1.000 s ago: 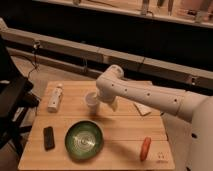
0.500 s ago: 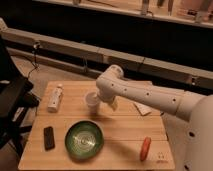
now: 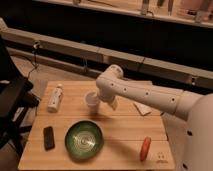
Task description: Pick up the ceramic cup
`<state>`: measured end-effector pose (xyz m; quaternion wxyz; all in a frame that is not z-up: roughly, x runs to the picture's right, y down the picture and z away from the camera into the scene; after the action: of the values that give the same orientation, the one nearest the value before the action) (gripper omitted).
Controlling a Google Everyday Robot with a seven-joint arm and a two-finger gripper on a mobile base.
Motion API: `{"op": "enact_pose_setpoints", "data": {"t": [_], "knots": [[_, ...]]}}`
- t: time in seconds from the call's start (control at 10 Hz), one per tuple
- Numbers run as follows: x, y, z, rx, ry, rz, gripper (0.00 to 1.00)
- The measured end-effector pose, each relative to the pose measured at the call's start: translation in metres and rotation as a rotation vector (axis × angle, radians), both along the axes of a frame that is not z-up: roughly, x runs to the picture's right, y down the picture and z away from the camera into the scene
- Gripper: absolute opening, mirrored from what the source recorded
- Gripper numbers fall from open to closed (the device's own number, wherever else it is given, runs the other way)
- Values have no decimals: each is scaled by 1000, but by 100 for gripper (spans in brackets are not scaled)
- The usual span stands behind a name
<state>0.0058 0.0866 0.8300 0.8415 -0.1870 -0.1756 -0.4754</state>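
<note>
The gripper [image 3: 101, 100], grip unclear, sits at the ceramic cup [image 3: 91, 100], between white bottle [image 3: 55, 97] and green bowl [image 3: 84, 139].

No visible shift of gripper [image 3: 98, 98] or ceramic cup [image 3: 91, 100] (both as before, by the table's middle)

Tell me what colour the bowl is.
Green, ringed inside: the bowl in the camera view. The hand is by the cup.
</note>
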Motion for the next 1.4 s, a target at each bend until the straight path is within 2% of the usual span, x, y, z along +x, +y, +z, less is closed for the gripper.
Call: {"op": "enact_pose_setpoints", "data": {"t": [1.4], "knots": [[0,-4,14,0,1,-3,80]]}}
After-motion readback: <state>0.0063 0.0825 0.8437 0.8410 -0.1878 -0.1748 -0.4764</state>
